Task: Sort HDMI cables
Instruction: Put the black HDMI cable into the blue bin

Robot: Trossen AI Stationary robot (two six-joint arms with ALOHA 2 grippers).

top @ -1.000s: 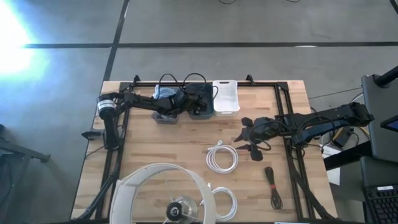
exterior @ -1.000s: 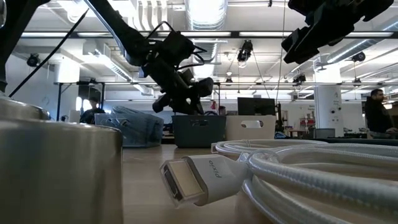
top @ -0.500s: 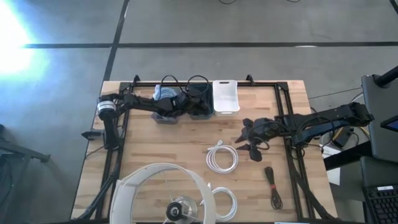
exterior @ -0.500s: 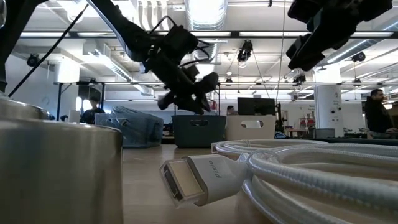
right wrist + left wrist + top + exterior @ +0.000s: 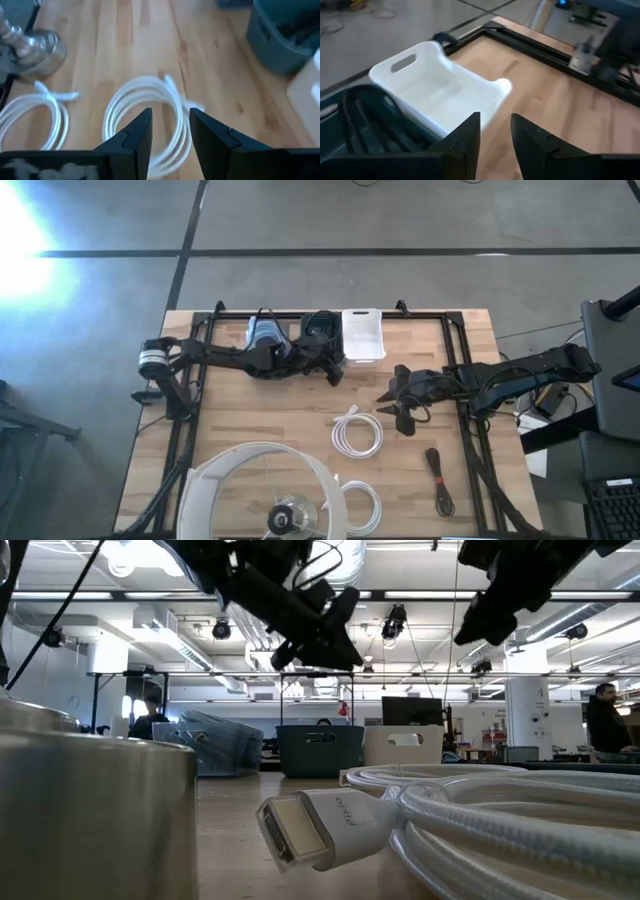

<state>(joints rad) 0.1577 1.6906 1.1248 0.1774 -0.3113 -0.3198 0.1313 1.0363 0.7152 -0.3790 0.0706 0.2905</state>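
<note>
In the high view three bins stand side by side at the table's far edge. A grey one [image 5: 265, 337] holds light blue HDMI cables, a dark one [image 5: 318, 332] holds black cables [image 5: 365, 120], and the third is a white bin [image 5: 363, 335]. One white cable coil [image 5: 357, 430] lies flat mid-table, another white coil [image 5: 360, 505] lies near the near edge, and a black cable bundle [image 5: 438, 480] lies at the near right. My left gripper [image 5: 337, 375] hovers open and empty [image 5: 495, 135] just in front of the dark bin. My right gripper [image 5: 386, 397] hangs open above the mid-table white coil [image 5: 145, 110].
A large white ring with a metal cylinder [image 5: 260, 490] sits at the near edge and fills the left of the low view [image 5: 90, 810]. Black frame rails [image 5: 460, 370] run along the table's sides and far edge. Bare wood lies between the bins and the coils.
My left gripper has drawn back from above the dark bin toward the table's near right and has risen well above the bins. My right gripper has stayed nearly in place over the white coil. The cables on the table have not moved.
</note>
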